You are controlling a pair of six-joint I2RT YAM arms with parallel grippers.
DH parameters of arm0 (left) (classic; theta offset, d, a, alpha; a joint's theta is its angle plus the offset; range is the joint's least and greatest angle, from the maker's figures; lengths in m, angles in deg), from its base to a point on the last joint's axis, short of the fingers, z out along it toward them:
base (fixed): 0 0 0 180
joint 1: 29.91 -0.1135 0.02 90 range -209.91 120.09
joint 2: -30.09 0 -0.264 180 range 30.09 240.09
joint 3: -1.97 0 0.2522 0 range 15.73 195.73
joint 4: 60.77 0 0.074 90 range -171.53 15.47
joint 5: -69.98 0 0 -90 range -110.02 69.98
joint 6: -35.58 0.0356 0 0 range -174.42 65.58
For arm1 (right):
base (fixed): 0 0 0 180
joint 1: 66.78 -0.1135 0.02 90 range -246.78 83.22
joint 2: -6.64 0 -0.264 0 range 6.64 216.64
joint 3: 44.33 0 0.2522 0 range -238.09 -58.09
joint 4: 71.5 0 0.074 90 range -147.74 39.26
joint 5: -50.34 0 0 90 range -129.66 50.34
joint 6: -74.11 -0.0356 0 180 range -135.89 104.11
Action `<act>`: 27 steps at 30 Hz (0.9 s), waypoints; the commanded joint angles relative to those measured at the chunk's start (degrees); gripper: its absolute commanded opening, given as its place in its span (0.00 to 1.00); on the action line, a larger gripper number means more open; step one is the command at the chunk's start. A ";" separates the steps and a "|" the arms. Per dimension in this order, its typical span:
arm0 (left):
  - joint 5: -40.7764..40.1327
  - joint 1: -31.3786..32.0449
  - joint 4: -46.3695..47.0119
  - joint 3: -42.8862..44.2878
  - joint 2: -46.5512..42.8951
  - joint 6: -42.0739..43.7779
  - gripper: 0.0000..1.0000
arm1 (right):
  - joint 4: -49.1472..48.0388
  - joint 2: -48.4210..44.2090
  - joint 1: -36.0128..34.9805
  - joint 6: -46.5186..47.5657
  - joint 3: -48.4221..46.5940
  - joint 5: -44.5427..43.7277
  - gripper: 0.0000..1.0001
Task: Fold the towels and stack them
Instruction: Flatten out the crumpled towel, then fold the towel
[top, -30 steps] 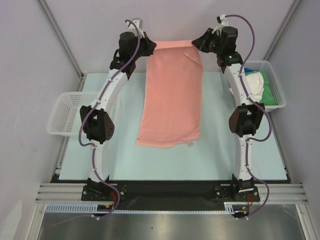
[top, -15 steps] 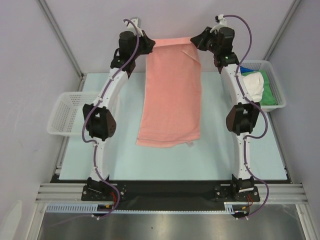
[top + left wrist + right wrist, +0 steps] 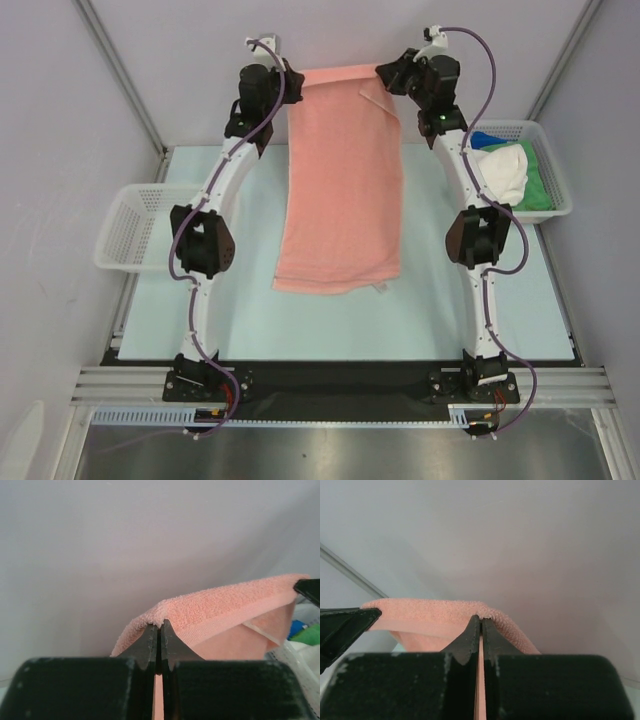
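Note:
A salmon-pink towel (image 3: 342,180) hangs lengthwise from its far edge down onto the pale blue table, its near end lying flat. My left gripper (image 3: 294,84) is shut on the towel's far left corner, which shows in the left wrist view (image 3: 220,607) pinched at the fingertips of that gripper (image 3: 160,625). My right gripper (image 3: 384,76) is shut on the far right corner, which shows in the right wrist view (image 3: 430,615) pinched at the fingertips of that gripper (image 3: 480,620). Both hold the far edge stretched and lifted near the back wall.
A white basket (image 3: 549,175) at the right holds white (image 3: 505,168), green and blue towels. An empty white basket (image 3: 128,228) stands at the left edge. The back wall is close behind both grippers.
Both grippers have moved slightly farther back with the towel's far edge, the towel's near end staying in place on the table.

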 commanded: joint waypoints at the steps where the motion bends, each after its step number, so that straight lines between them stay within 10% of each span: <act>1: -10.32 -1.97 5.75 -1.48 -3.86 5.90 0.00 | -7.66 -1.10 1.54 3.99 -3.23 -8.55 0.00; 16: -17.71 -1.44 13.85 -2.63 -0.61 7.92 0.00 | -12.94 2.67 1.27 6.10 -4.29 -10.57 0.00; 27: -17.53 -1.44 15.43 -17.13 -1.49 1.42 0.00 | -10.75 3.20 2.50 1.62 11.54 -8.47 0.00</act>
